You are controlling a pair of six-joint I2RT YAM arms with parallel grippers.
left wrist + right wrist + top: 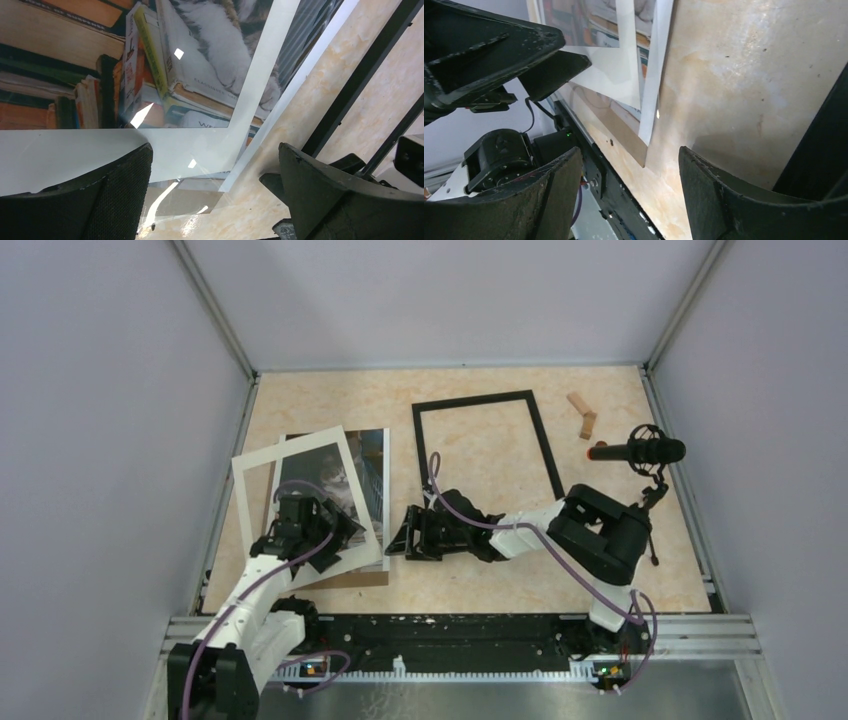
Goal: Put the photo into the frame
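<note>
The photo lies flat on the desk, left of the frame and apart from it. A white mat sits askew on top of the photo, and a brown board shows under its near edge. The frame lies empty, with bare desk showing through its opening.

The left jaws hang wide open over the mat's near right corner and hold nothing. The right jaws, also wide open and empty, are low over the desk between the stack and the frame, pointing at the stack's right edge.

The step in hand looks like freeing the photo from the stack. It would go best if one arm pins or lifts the mat while the other takes only the photo's exposed right border. A thin sheet calls for a low, shallow approach, so a finger can slide under the edge without catching the board. The photo should then travel level and be squared to the frame before release.

In the overhead view the left arm and the mat cover the photo's near and left parts, and the right arm hides the frame's near rail. Bright glints over the stack in the left wrist view may mean a clear sheet lies there, but I cannot tell. The wrist views do not show whether the photo's edge is lifted or flat.
</note>
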